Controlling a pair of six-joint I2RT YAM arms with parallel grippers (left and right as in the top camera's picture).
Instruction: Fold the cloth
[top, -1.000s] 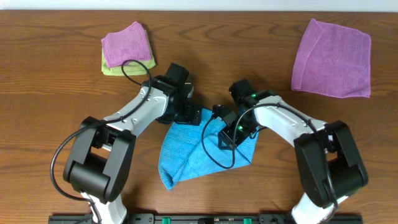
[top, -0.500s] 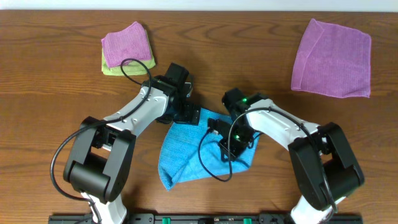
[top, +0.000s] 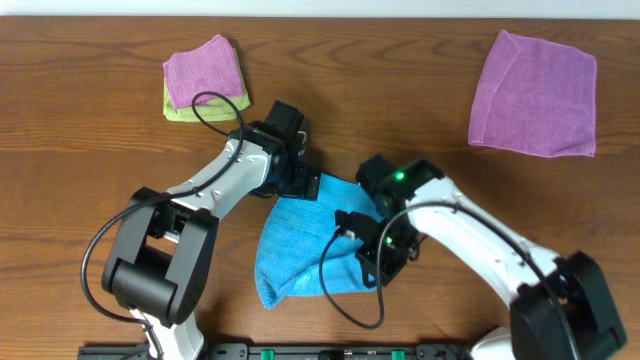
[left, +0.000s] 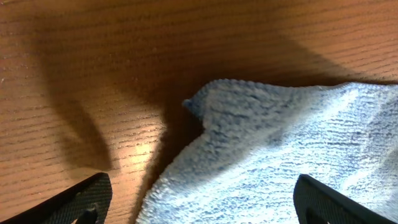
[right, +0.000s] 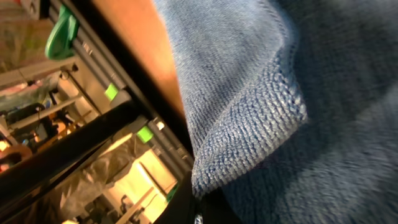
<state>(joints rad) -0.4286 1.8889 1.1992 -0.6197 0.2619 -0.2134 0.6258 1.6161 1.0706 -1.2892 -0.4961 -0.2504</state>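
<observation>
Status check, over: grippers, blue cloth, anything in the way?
Left gripper open, over far corner of the blue cloth. Right gripper shut on its right edge, pinched up. Large purple cloth and folded stack lie apart at the back.

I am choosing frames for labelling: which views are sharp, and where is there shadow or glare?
Overhead: even light, sharp, cloth clear. Left wrist: heavy shadows and one glare patch on the table, cloth edge slightly soft. Right wrist: cloth dim and very near, lower left corner overexposed.
</observation>
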